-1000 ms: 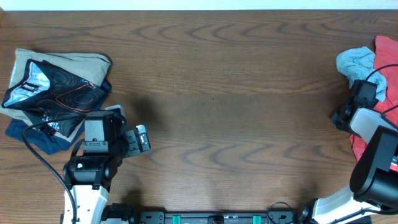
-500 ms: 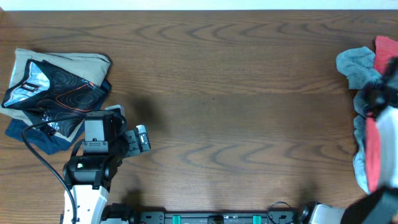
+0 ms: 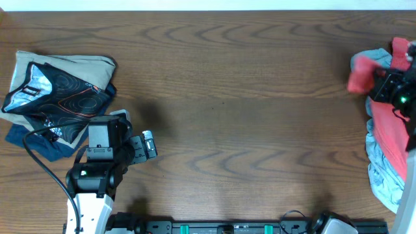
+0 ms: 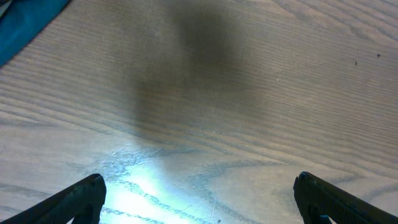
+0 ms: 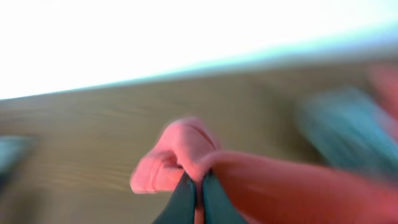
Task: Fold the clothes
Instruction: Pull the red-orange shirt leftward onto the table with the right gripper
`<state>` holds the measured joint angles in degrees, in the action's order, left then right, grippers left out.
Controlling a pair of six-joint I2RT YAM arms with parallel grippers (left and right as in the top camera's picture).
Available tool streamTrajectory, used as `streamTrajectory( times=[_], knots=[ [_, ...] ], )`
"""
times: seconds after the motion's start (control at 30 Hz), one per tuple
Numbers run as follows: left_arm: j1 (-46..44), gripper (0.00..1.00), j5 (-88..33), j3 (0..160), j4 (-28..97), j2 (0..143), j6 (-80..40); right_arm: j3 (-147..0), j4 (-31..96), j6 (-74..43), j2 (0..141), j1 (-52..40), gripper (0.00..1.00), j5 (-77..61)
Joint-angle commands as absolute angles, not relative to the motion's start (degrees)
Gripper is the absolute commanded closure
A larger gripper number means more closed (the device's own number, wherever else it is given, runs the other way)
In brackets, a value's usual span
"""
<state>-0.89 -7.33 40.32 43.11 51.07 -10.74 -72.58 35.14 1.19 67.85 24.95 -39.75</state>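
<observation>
The coral-red T-shirt (image 3: 389, 130) hangs at the far right edge of the table, lifted by my right gripper (image 3: 372, 83). A flap of it sticks out left of the jaws. In the right wrist view my right gripper (image 5: 194, 194) is shut on a fold of the coral-red T-shirt (image 5: 180, 152); the view is blurred. The pale grey-blue shirt (image 3: 383, 179) lies under and beside the red one, with a bunched part at the top right. My left gripper (image 3: 149, 144) is open and empty over bare wood at the lower left; its fingertips (image 4: 199, 199) stand wide apart.
A pile of folded garments (image 3: 58, 91) lies at the far left, a tan one under a dark printed one and on top of a navy one. The brown wooden table (image 3: 247, 117) stretches between the arms. A black cable runs by the left arm.
My right gripper has closed on the coral-red T-shirt and lifted it up and toward the far edge of the table, uncovering the grey-blue shirt. The left arm has not moved.
</observation>
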Motion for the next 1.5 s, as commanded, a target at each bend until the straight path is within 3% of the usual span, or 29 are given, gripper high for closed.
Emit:
streamTrajectory(
  times=[0.0, 0.17, 0.4, 0.53, 0.6, 0.7, 0.9, 1.2, 1.47],
  knots=[
    [-1.1, 0.02, -7.5, 41.6, 43.2, 51.2, -11.5, -76.2, 30.1, 4.7, 62.2, 21.2, 0.9, -83.3],
    [-1.1, 0.02, -7.5, 41.6, 43.2, 51.2, -11.5, -76.1, 35.2, 3.8, 59.9, 14.2, 0.82, -80.5],
    [-1.1, 0.02, -7.5, 41.6, 43.2, 51.2, -11.5, -76.0, 49.3, 5.0, 62.9, 5.4, 0.9, -61.1],
    [-1.1, 0.02, -7.5, 41.6, 43.2, 51.2, -11.5, -76.0, 55.8, 5.0, 65.8, 2.2, 0.73, -39.4],
    [-1.1, 0.02, -7.5, 41.6, 43.2, 51.2, -11.5, -76.0, 58.5, 3.9, 67.9, 1.5, 0.51, -23.5],
    [-1.1, 0.02, -7.5, 41.6, 43.2, 51.2, -11.5, -76.0, 62.3, 2.2, 71.6, 1.4, 0.41, -11.5],
    [-1.1, 0.02, -7.5, 41.6, 43.2, 51.2, -11.5, -75.9, 68.2, 2.2, 81.6, 1.4, 0.25, -10.5],
    [-1.1, 0.02, -7.5, 41.6, 43.3, 51.2, -11.5, -74.7, 67.9, -11.6, 95.5, 1.4, 0.14, -0.4],
    [-1.1, 0.02, -7.5, 41.6, 43.3, 51.2, -11.5, -64.5, 56.5, -14.5, 100.1, 1.4, 0.12, -0.2]
  ],
)
